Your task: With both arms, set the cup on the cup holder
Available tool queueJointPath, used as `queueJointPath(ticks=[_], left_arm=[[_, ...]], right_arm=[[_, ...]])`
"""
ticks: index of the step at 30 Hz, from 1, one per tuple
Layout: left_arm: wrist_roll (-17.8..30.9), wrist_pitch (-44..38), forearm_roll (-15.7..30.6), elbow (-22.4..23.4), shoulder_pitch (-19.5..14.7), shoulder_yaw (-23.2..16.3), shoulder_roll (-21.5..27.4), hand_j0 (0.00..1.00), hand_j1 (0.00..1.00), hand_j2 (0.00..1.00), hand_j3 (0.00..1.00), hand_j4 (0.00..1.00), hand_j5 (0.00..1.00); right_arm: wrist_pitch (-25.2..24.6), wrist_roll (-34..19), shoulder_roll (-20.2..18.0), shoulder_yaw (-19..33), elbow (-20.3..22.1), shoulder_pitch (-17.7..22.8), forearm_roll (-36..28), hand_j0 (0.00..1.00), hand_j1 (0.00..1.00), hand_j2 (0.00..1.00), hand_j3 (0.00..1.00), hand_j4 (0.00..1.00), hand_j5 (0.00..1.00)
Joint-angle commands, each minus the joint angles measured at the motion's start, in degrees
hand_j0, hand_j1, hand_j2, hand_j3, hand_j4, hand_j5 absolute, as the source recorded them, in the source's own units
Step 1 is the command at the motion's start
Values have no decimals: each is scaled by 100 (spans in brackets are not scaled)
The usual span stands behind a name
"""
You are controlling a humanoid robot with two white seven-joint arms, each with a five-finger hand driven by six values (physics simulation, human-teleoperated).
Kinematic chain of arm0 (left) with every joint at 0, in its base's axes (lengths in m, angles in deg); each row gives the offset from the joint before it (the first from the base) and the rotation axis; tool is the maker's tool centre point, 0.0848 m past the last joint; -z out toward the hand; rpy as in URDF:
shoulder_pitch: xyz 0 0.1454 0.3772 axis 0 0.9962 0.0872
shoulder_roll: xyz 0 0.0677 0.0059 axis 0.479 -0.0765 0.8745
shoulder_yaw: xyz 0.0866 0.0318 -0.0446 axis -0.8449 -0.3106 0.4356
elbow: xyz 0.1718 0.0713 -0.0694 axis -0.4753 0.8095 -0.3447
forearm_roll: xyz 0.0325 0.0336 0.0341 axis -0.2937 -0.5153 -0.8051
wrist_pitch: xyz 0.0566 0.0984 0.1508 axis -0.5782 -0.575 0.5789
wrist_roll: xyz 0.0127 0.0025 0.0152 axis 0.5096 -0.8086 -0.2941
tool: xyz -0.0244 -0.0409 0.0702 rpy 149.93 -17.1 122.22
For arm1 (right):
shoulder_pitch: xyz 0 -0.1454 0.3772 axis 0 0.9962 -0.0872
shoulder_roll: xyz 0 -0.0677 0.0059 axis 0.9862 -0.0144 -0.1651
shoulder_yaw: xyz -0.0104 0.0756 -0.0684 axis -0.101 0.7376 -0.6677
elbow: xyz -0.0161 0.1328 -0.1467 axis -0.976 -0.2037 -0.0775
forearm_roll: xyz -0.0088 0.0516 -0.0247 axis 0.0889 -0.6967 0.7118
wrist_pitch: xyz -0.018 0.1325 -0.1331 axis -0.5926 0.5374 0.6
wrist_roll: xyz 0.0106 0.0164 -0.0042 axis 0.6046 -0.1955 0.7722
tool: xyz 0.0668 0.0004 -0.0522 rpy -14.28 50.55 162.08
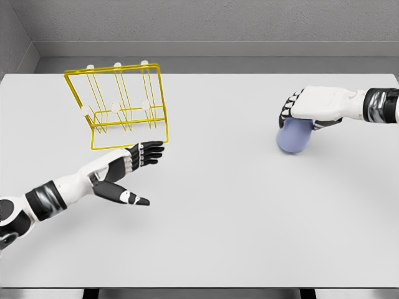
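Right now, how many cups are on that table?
1. A pale blue cup sits at the right side of the white table, under the right hand, whose fingers wrap it. None hangs on the yellow cup holder at far left.

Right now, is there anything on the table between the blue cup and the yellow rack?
No object lies between them. The right hand is wrapped over the cup, and the table is bare across to the rack. The open left hand sits just in front of the rack.
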Motion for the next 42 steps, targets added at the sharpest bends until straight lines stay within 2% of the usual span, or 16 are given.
queueJointPath(ticks=[1, 4, 6, 12, 18, 22, 42], left_arm=[[0, -257, 255, 7, -9, -52, -68, 100, 100, 100, 100, 100, 100], [0, -301, 369, 7, -9, -69, -112, 100, 100, 100, 100, 100, 100], [0, -301, 413, 24, -9, -69, -130, 100, 100, 100, 100, 100, 100], [0, -292, 396, 323, -53, -78, -340, 100, 100, 100, 100, 100, 100], [0, -292, 396, 499, -176, -104, -446, 100, 100, 100, 100, 100, 100], [9, -292, 361, 508, -167, -122, -455, 100, 100, 100, 100, 100, 100], [9, -257, 326, 631, -167, -166, -507, 100, 100, 100, 100, 100, 100]], right_arm=[[-12, 2, -27, 10, 102, 0, -22, 57, 57, 57, 57, 57, 57], [-12, 2, -54, 18, 365, 0, -22, 57, 57, 57, 57, 57, 57], [-12, 2, -159, 132, 831, 9, -13, 56, 56, 56, 56, 56, 56], [-12, -6, -344, 185, 1570, 44, -13, 56, 56, 56, 56, 56, 56], [-12, -6, -353, 185, 2097, 70, -5, 54, 54, 54, 54, 54, 54], [-12, -6, -326, 177, 2282, 88, -13, 54, 54, 54, 54, 54, 54], [-12, 2, 342, 106, 2291, 263, -66, 54, 54, 54, 54, 54, 54]])
